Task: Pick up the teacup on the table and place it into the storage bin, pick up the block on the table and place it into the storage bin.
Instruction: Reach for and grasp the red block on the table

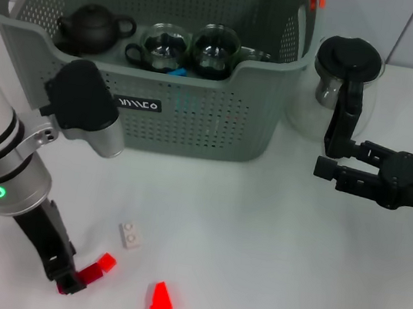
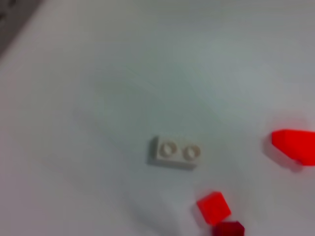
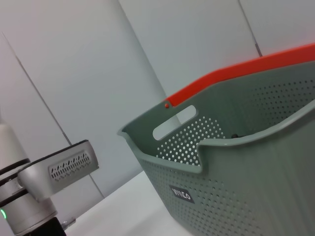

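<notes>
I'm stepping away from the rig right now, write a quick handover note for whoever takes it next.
Left gripper: low at the table's near edge, at a small red block; grip state unclear.
Right gripper: idle in the air beside the glass jug, holding nothing visible.
Storage bin: already holds a dark teapot and glass teacups.
Left to do: a white two-stud block and a red wedge block lie loose on the table, plus the small red block.
</notes>
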You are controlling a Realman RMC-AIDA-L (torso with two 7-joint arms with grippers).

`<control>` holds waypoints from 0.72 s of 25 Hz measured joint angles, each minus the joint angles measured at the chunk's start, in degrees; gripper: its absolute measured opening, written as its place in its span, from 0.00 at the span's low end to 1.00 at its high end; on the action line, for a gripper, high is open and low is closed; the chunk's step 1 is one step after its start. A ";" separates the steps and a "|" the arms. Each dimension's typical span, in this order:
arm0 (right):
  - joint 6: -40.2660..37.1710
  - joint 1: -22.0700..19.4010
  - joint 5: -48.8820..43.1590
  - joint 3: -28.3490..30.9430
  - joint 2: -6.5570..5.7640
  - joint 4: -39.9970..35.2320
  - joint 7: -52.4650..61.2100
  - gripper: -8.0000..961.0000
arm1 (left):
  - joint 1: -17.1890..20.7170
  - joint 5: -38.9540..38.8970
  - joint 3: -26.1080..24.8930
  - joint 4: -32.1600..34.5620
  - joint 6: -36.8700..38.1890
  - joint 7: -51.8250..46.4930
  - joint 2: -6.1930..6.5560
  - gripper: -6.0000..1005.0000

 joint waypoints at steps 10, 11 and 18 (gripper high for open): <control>0.29 -0.06 0.00 0.00 0.03 0.09 0.00 0.92 | 0.08 -0.03 3.03 0.03 -2.48 -0.52 0.02 0.57; 0.29 -0.06 0.01 0.00 0.03 0.10 0.00 0.92 | 0.06 0.09 3.04 0.04 -2.32 -0.70 0.02 0.57; 0.29 -0.04 -0.06 0.00 -0.03 0.10 0.00 0.92 | 0.13 0.40 3.63 0.01 -2.04 -1.07 0.02 0.57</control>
